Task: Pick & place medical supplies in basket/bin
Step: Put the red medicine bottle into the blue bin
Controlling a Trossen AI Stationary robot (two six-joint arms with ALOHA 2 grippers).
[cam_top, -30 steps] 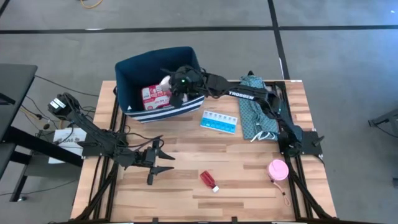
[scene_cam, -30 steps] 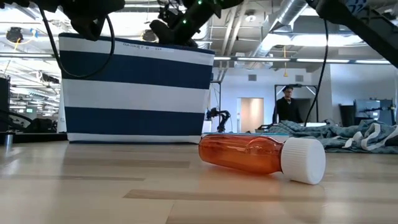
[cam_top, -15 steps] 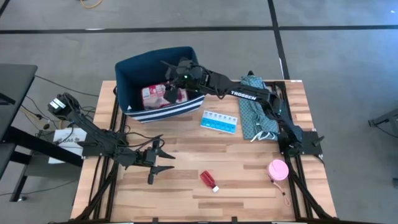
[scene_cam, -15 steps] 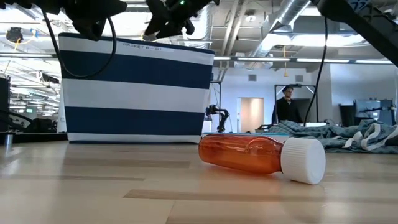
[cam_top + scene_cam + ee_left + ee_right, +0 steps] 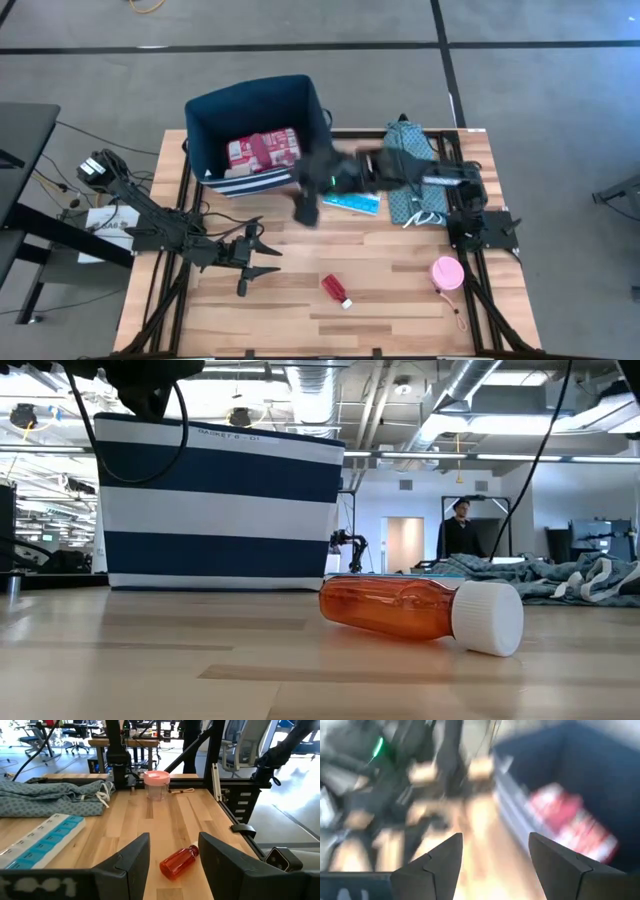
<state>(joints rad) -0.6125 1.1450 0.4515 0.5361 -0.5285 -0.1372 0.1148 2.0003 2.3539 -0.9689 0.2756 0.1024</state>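
Note:
The navy bin (image 5: 250, 110) with white stripes stands at the table's far side, and the red-and-white case (image 5: 262, 150) lies inside it. My right gripper (image 5: 305, 212) is open and empty, blurred, over the table just near of the bin; its wrist view shows the case (image 5: 572, 820) in the bin beyond the fingers. The arm covers part of the light-blue pill organizer (image 5: 358, 204). The red bottle (image 5: 335, 290) lies on its side near the near edge. The pink disc (image 5: 447, 272) sits at the right. My left gripper (image 5: 265, 248) waits open at the left, facing the bottle (image 5: 179, 862).
The long teal cloth bundle (image 5: 410, 180) lies along the table's right side, behind the right arm. In the low view the bottle (image 5: 420, 610) lies in front of the bin (image 5: 220, 505). Bare wood shows between the left gripper and the bottle. A person stands far off in the room.
My right gripper was down inside the bin over the case. It has come up out of the bin and swung fast toward the table's near edge, past the bin's near wall and beside the pill organizer. The low view no longer shows it above the bin's rim.

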